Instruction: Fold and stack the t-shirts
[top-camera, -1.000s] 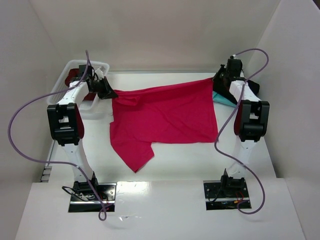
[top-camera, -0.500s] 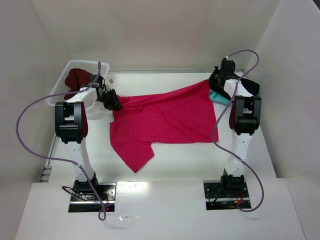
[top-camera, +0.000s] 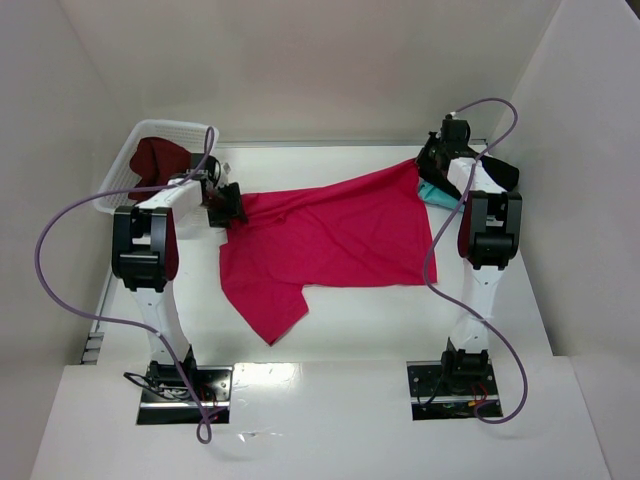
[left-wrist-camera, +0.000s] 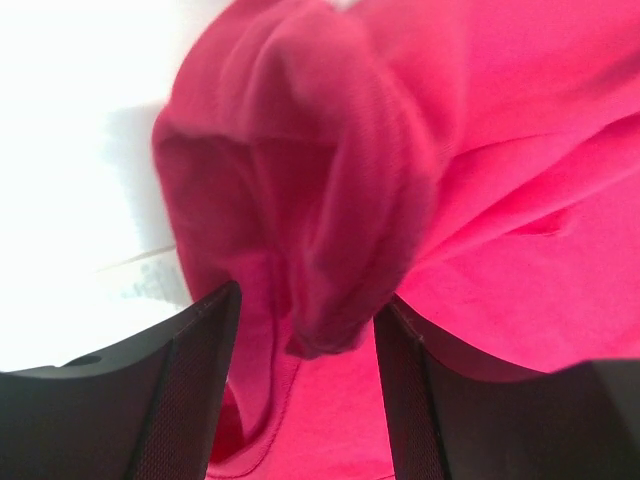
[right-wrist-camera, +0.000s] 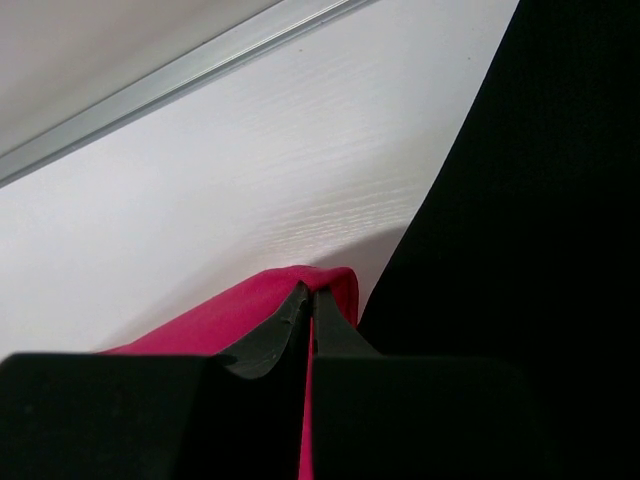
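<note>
Right now the left hand (top-camera: 228, 204) is sitting at the far-left corner of the crimson-pink shirt (top-camera: 340, 235), just beside the white basket (top-camera: 118, 182), w/ the maroon shirt (top-camera: 160, 157) lying inside it. In the left wrist view its fingers (left-wrist-camera: 195, 385) are standing part open w/ a thick wad of pink cloth loose between them, so I'm judging it as not gripping that wad.

The shirt is lying mostly flat on the desk (top-camera: 390, 325), long axis running left-right btwn the two arms, far edge stretching hand to hand and rising a bit toward the right. One flap is trailing toward the near edge on the left side.

The right hand (top-camera: 432, 160) is holding the far-right corner: in the right wrist view its tips (right-wrist-camera: 308, 296) are pressing together on a thin pink fold. Teal shirt (top-camera: 440, 195) and black shirt (top-camera: 500, 172) are lying just beside it.

Each hand is already at its own corner, so the coming fold is prob. depending on both moving together.
</note>
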